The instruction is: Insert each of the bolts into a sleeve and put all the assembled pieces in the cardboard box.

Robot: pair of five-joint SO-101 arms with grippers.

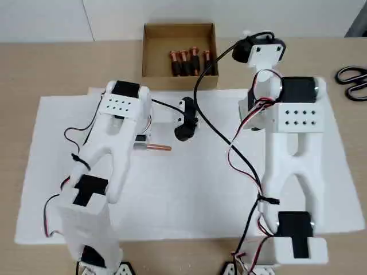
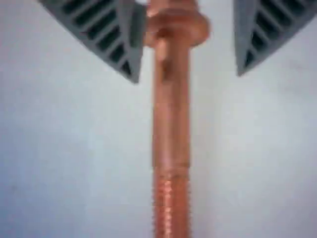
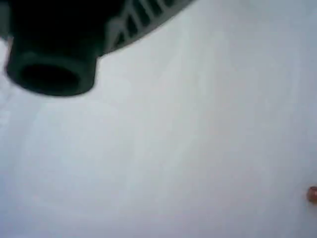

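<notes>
sleeve (image 3: 49, 72) gripped — bolt (image 2: 171, 124) on paper (image 2: 59, 163)

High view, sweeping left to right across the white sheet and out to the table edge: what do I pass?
Left arm → copper bolt → black cabled part → right arm → scissors. The cardboard box is left out, since it spans the bolt's stretch.
</notes>
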